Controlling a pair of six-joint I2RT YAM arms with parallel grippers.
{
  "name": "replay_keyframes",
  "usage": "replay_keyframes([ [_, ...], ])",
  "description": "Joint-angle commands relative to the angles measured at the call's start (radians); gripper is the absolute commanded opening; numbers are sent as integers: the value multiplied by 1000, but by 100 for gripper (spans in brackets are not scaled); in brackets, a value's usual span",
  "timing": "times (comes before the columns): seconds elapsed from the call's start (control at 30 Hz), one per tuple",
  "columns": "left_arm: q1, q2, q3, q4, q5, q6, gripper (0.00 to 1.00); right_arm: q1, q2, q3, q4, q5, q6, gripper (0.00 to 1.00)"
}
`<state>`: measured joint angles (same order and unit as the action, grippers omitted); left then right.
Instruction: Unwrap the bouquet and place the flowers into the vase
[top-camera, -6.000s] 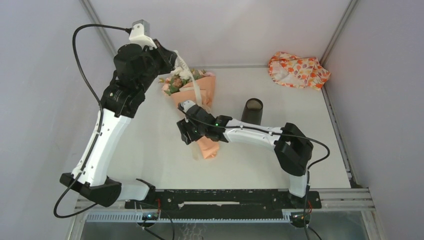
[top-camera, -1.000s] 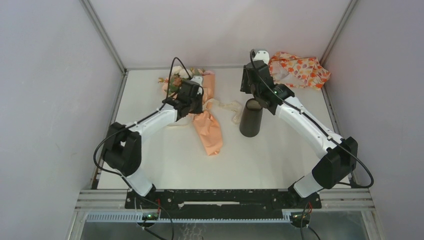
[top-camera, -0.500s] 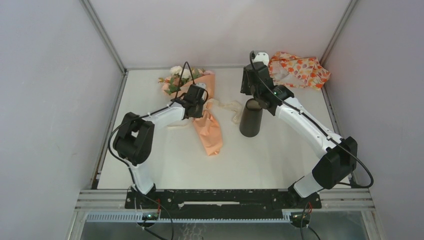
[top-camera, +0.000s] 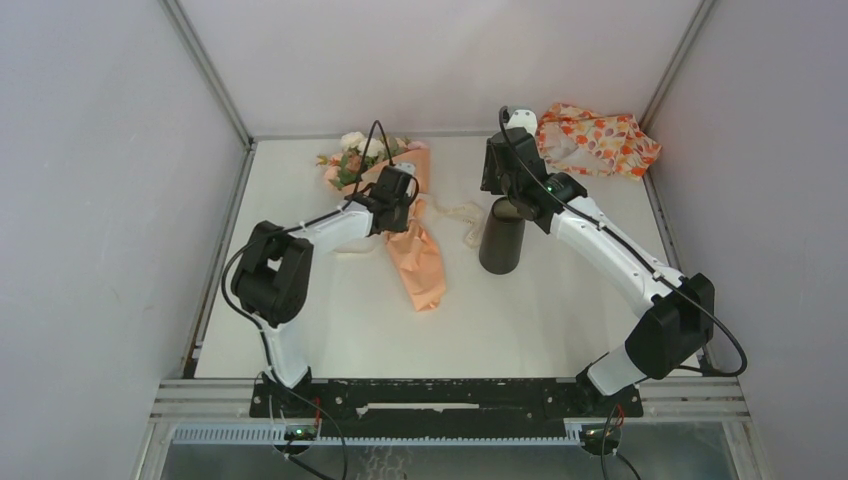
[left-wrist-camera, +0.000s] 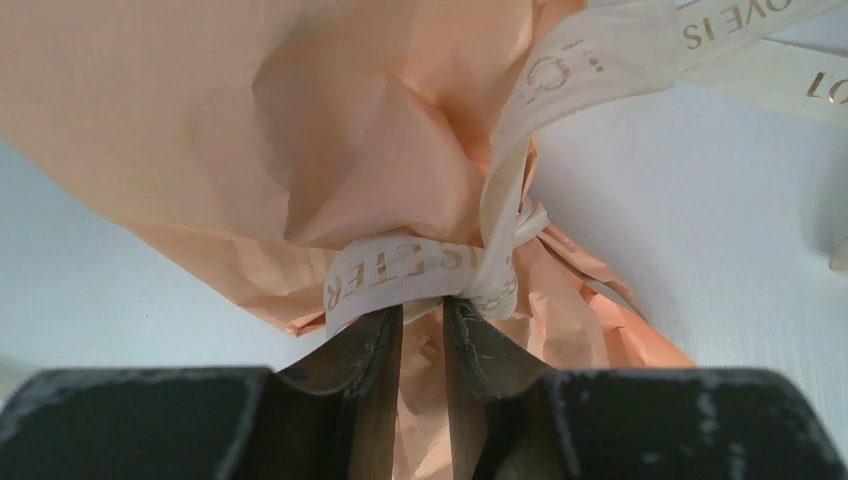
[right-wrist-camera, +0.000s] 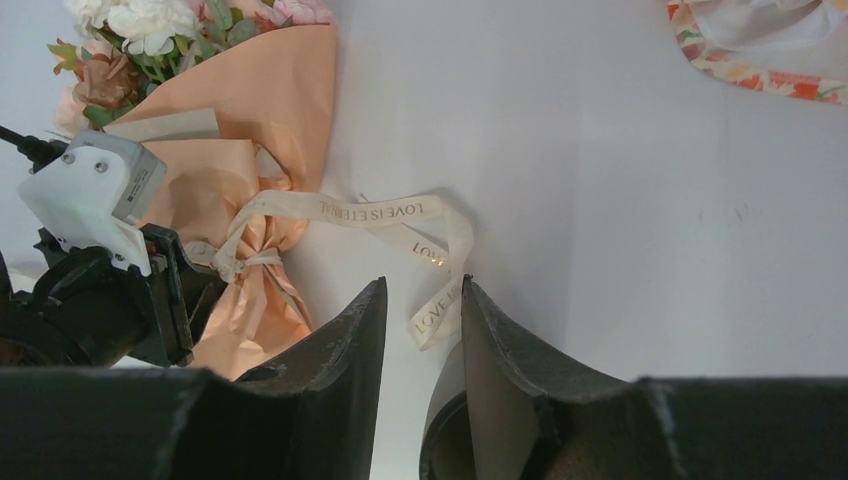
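The left hand (left-wrist-camera: 422, 325), grip impossible to tell, is nosing at the knotted ribbon (left-wrist-camera: 415, 272) binding the wrapped bouquet (top-camera: 415, 250), while the vase (top-camera: 500, 245) is waiting without flowers.

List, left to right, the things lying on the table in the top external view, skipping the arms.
bouquet → loose ribbon → vase → floral-print cloth

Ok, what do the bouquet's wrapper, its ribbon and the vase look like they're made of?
Wrapper: matte peach paper, likely kraft; it holds sharp creases and crumples.
Ribbon: cream woven fabric, its ribbed weave visible, with gold printed lettering.
Vase: dark, smooth and dull-looking; whether ceramic, plastic or metal cannot be told.
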<state>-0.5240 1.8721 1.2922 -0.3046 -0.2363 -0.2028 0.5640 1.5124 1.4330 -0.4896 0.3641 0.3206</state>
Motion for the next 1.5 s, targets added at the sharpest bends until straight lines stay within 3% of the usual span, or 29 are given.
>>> replay_keyframes([
  [0.0, 4, 0, -22, 59, 50, -19, 27, -4, -44, 6, 38, -3, 16, 41],
  [0.4, 3, 7, -2, 50, 82, -38, 30, -3, -35, 3, 35, -28, 25, 41],
  [0.67, 3, 115, 72, 21, 147, -58, 32, -1, -23, 4, 34, -60, 36, 41],
  [0.73, 4, 122, 74, 28, 171, -67, 26, 0, -23, 3, 31, -62, 37, 41],
  [0.87, 2, 88, 65, 36, 174, -81, 1, 4, -22, 3, 34, -76, 40, 41],
  [1.27, 7, -123, 53, -3, 146, -93, 0, 71, -34, 0, 75, -144, 6, 38],
  [1.47, 16, -188, 68, -29, 147, -104, 0, 99, 12, -17, 96, -286, 18, 37],
])
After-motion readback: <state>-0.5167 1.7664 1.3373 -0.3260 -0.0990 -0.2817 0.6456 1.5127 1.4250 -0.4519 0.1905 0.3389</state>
